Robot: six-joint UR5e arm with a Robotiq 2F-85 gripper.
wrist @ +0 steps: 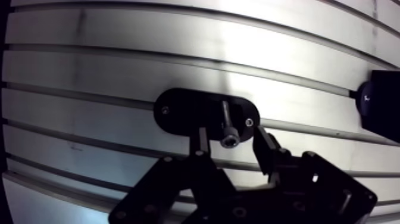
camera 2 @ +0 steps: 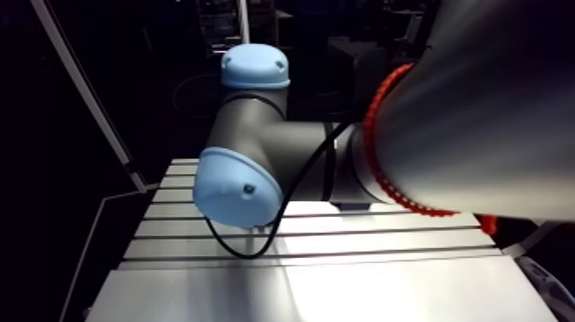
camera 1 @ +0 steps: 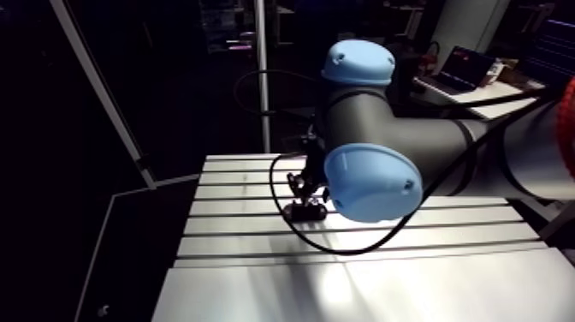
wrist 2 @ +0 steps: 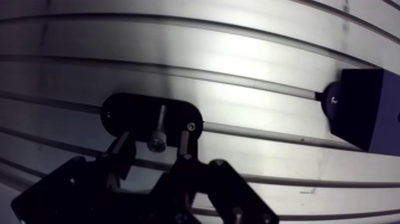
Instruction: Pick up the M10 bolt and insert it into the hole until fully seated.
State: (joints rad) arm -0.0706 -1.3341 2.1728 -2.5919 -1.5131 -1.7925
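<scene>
Wrist view: your tool (wrist: 230, 137) is open, straddling the M10 bolt (wrist: 228, 122) on the black plate (wrist: 178, 110).
Done: no grasp yet.
Left: grip, lift, seat in the hole (wrist: 364, 99), likely on the dark block (wrist: 386, 110).

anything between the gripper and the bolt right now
Nothing visible. The bolt stands upright in the black oval holder; the gripper is open, a finger on each side of the bolt's head with bare gaps between. The dark block sits off to one side, clear of both.

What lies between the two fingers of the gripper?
The wrist view shows the bolt, on a black oval plate, midway inside the open gripper, touching neither finger.
</scene>
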